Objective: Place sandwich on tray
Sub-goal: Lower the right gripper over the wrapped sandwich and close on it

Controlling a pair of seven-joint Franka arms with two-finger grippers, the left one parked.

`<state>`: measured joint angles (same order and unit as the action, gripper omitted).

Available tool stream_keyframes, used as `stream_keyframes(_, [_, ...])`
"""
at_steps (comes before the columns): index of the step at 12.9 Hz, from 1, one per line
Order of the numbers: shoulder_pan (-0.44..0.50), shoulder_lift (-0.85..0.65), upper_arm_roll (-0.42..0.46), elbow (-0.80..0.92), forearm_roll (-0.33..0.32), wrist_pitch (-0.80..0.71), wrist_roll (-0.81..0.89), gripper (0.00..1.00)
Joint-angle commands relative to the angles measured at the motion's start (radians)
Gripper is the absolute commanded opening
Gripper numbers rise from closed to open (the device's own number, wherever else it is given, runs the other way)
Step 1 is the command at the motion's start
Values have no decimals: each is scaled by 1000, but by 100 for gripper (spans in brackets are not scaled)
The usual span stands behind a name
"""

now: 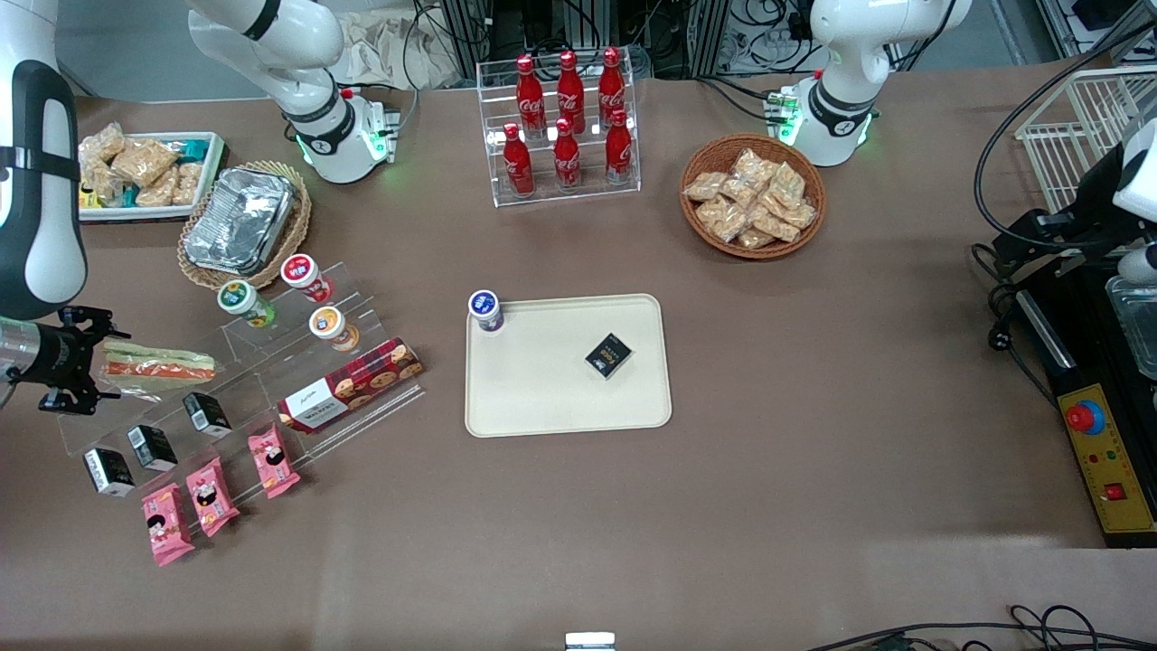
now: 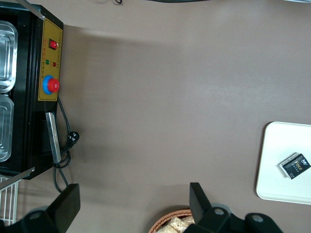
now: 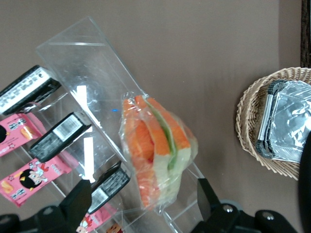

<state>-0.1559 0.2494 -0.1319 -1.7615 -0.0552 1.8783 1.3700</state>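
Crinkled clear wrap covers your sandwich (image 3: 155,150), a soft wedge of pale bread with orange and green layers. It lies on the top step of the clear stepped display stand (image 1: 244,380), toward the working arm's end of the table. Your gripper (image 1: 77,362) sits at the sandwich's end; its two dark fingers (image 3: 77,199) stand apart, higher than the wedge, and contact seems unlikely, though it's hard to judge. Your smooth cream tray (image 1: 542,398), rounded at the corners, lies well apart from them.

Brown worktop (image 1: 813,470) carries the tray (image 1: 542,398), acrylic stand (image 1: 271,380), bottle rack (image 1: 560,127), snack basket (image 1: 752,194), and pink packets (image 1: 208,493).
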Motion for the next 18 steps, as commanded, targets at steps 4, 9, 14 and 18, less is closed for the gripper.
stream_keyframes(4, [-36,-119,9,-196,-18,131,-45,97])
stream_keyframes(9, [-36,-111,8,-268,-23,284,-46,97])
stream_keyframes(14, [-57,-101,9,-302,-23,372,-86,77])
stream_keyframes(18, [-57,-105,9,-346,-23,426,-118,47])
